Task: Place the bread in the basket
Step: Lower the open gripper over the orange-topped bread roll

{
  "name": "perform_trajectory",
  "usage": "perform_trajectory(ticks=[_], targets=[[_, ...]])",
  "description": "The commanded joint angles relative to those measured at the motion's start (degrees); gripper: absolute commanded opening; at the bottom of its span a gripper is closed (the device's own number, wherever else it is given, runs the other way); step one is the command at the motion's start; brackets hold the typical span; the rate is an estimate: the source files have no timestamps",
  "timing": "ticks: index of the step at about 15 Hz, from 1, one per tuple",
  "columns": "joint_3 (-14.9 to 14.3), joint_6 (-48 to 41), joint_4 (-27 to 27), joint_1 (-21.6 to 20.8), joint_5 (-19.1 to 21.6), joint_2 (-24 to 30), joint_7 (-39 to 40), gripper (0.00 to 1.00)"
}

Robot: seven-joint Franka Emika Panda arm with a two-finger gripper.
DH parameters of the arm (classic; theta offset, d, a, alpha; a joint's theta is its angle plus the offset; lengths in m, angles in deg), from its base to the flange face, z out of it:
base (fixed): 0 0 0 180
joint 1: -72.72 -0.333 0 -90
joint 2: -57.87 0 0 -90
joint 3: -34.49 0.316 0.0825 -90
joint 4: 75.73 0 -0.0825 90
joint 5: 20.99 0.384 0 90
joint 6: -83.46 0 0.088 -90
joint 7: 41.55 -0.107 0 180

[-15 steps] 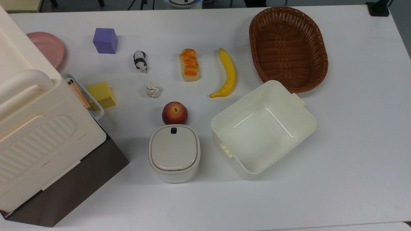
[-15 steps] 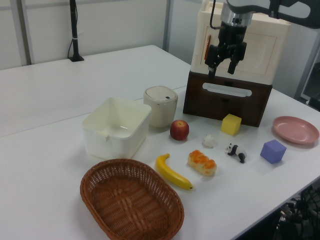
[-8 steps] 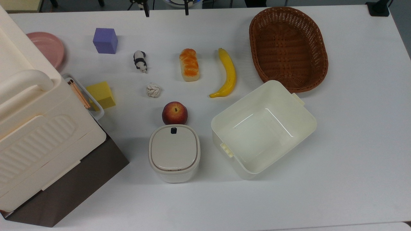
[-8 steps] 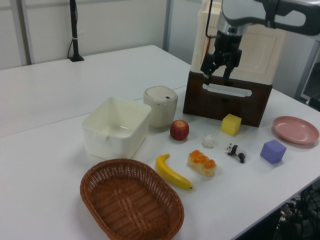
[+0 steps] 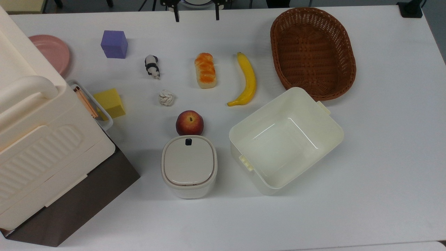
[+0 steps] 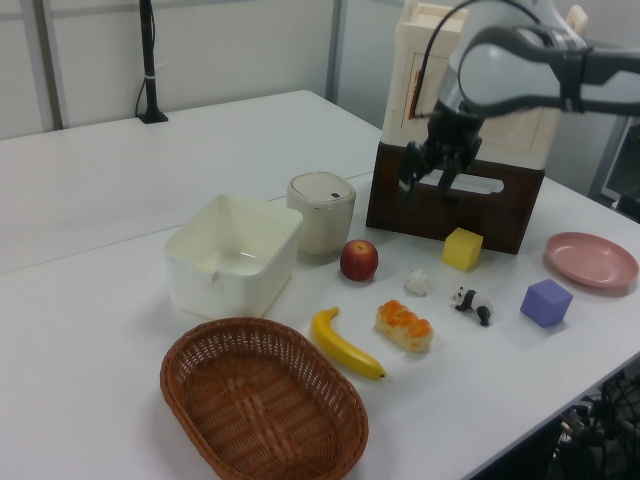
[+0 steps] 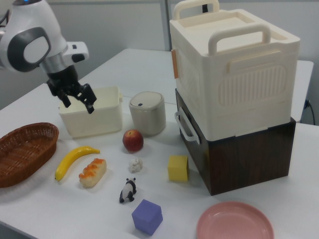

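While the tool (image 7: 76,102) hangs high above the surface (image 5: 383,139) with its two fingers spread apart and nothing between them, the bread (image 5: 205,70) lies flat well below it, untouched. In the top view the fingertips (image 5: 176,15) show at the upper edge, above the loaf and slightly to the top view's left.

Just beside the bread on the top view's right lies the banana (image 5: 245,80), parallel to it; a small panda figure (image 5: 152,66) and a crumpled white ball (image 5: 166,97) sit on the other side, a little further off. My worry is the descent: if the tool comes down off-centre toward the banana, a finger could push the fruit or close on both. The loaf's lumpy glossy top may also let it slip or twist if pinched near one end.

The basket (image 5: 345,42) stands empty beyond the banana, at the top view's upper right. Touching or nearly touching its near rim is the cream tub (image 5: 334,139), also empty, so a short release could drop the bread in the wrong container. The lidded bin (image 5: 189,165) is closed; its contents are hidden.
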Motion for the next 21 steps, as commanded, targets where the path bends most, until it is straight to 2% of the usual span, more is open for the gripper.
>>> perform_trajectory(ticks=[1,4,9,15,20,21], targets=[[-0.5,2.9,8.1,-1.5,-0.3,6.6,-1.3,1.0],[-0.5,2.2,10.3,-1.3,-0.2,7.9,-1.5,1.0],[-0.6,1.9,13.6,-1.3,-0.8,6.8,-3.5,1.0],[-0.5,1.8,13.8,-1.2,-0.9,3.7,-3.7,1.0],[-0.2,-0.8,11.4,-0.8,-0.9,1.8,-4.1,1.0],[0.0,-0.5,10.7,-1.3,-1.0,-0.7,-5.2,1.0]])
